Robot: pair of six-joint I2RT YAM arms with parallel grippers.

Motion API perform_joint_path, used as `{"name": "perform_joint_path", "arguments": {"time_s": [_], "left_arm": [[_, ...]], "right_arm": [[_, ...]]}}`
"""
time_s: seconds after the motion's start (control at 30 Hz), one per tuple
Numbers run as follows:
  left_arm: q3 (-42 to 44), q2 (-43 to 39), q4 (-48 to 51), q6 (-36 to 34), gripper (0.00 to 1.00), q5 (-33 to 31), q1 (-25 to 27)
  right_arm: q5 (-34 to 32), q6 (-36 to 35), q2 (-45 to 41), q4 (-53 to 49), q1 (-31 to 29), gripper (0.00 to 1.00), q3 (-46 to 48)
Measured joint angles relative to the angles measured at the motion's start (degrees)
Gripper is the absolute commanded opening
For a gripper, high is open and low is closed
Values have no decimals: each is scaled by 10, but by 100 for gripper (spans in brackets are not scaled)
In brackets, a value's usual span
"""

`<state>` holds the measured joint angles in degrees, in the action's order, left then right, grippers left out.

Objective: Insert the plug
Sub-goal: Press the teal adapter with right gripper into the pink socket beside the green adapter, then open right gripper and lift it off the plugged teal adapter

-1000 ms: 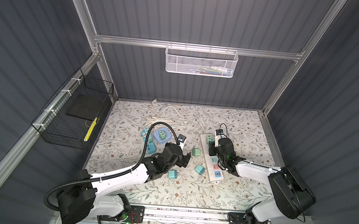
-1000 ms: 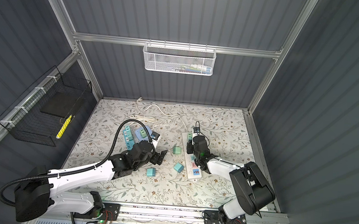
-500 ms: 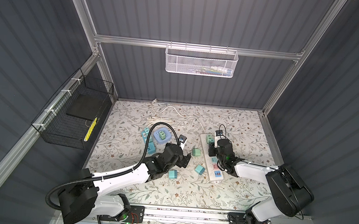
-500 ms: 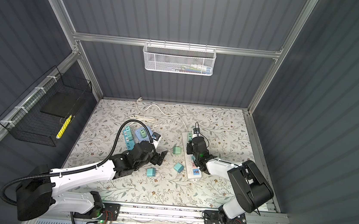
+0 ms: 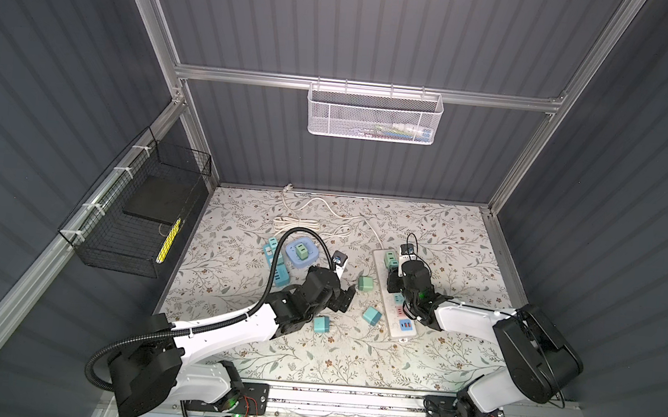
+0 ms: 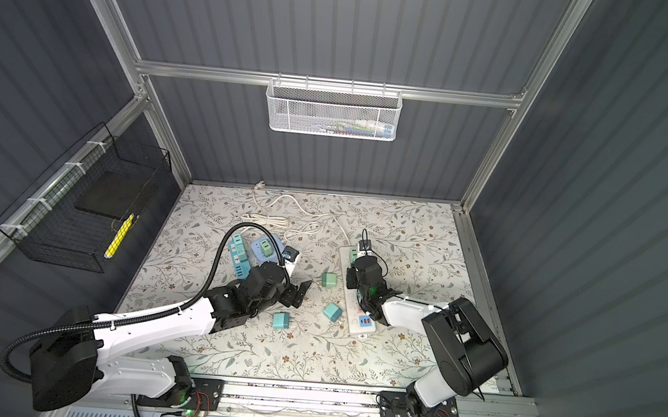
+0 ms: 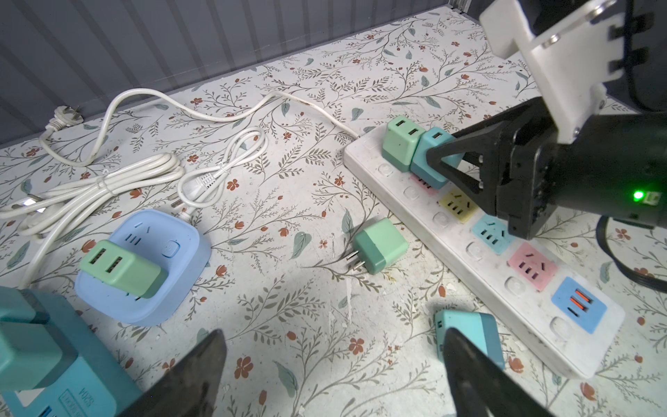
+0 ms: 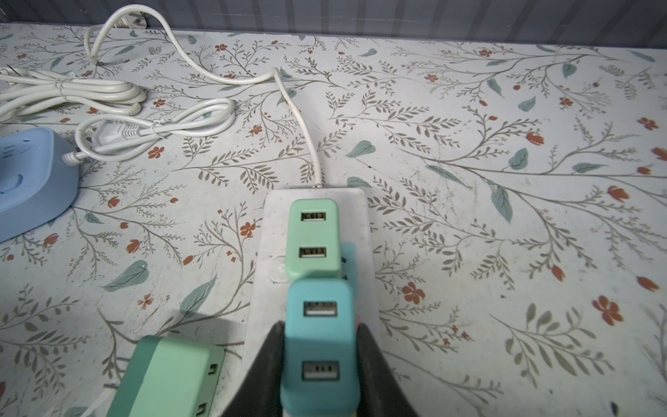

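Since a second ago the right arm's elbow (image 5: 535,354) has edged slightly toward 9 o'clock in both top views. Both grippers sit about where they were. The right gripper (image 8: 319,361) stands over the far half of the strip (image 7: 465,249), its jaws pinching the teal plug (image 8: 319,325) from both sides. That plug stands upright on the strip over a pink socket, and I cannot tell whether its prongs are fully in. In the top views, a green plug (image 5: 391,259) sits in the strip just beside it, at its 12 o'clock.

The left gripper (image 5: 345,299) hangs fairly high over the counter (image 5: 239,217) at 9 o'clock of the strip, its jaws spread wide above bare floral surface. A loose teal plug (image 7: 465,335) lies just by one jaw, near the strip's edge. A loose green plug (image 5: 366,283) lies on its side between the left gripper and the strip, prongs pointing away from the strip. At 10 o'clock of the left gripper a blue cube (image 7: 173,289) carries another green plug.
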<state>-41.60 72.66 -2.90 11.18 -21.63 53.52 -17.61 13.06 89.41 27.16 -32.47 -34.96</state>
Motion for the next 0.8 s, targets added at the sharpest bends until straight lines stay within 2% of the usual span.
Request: {"name": "perform_joint_path", "arguments": {"time_s": [0.37, 0.63, 0.8], "left_arm": [[5, -4, -8, 0, 94, 0, -1], [39, -21, -23, 7, 94, 0, -1], [53, -36, -24, 11, 93, 0, -1]], "right_arm": [[-28, 35, 10, 7, -12, 22, -2], [-32, 45, 14, -12, -22, 22, -3], [-57, 45, 31, -22, -35, 22, -17]]}}
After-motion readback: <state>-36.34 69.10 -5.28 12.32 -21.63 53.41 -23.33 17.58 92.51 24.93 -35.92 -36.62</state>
